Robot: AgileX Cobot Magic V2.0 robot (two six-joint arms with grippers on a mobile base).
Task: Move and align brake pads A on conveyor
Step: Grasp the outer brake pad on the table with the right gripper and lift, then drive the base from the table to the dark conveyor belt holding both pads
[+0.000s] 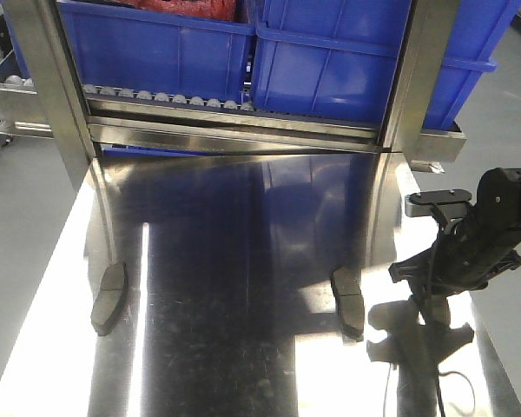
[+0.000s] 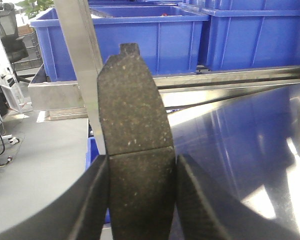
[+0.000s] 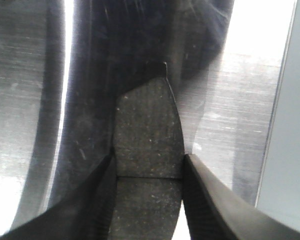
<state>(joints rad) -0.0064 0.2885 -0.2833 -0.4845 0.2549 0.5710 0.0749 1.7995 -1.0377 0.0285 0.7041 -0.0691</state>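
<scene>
The left hand [image 2: 142, 160] is clamped on a dark grey brake pad [image 2: 132, 100]. Its two black fingers [image 2: 90, 200] press against the pad's long edges just below the centre groove. The pad stands upright out of the grip, its speckled flat face towards the wrist camera and a small tab at its top end. Behind it are blue plastic bins [image 2: 155, 35] and a slanted steel post [image 2: 80, 60], and the shiny steel table [image 2: 250, 130] lies to the right. The right hand [image 3: 149, 159] grips a second brake pad [image 3: 147, 120] in the same way, with its fingers [image 3: 210, 200] touching both long edges at about the groove. This pad reaches forward over the table, with a dark shadow beyond its far end. Whether it touches the surface cannot be told. In the front view the right arm [image 1: 473, 234] hangs over the table's right side, and the pad it holds cannot be made out against the black arm. Two more pads lie on the table, well apart. A third brake pad [image 1: 108, 300] is on the left side, and a fourth brake pad [image 1: 349, 301] is right of the middle, near the arm but apart from it. Both run roughly front to back. At the back, the bins sit on a roller rack [image 1: 156, 95] above the table.
</scene>
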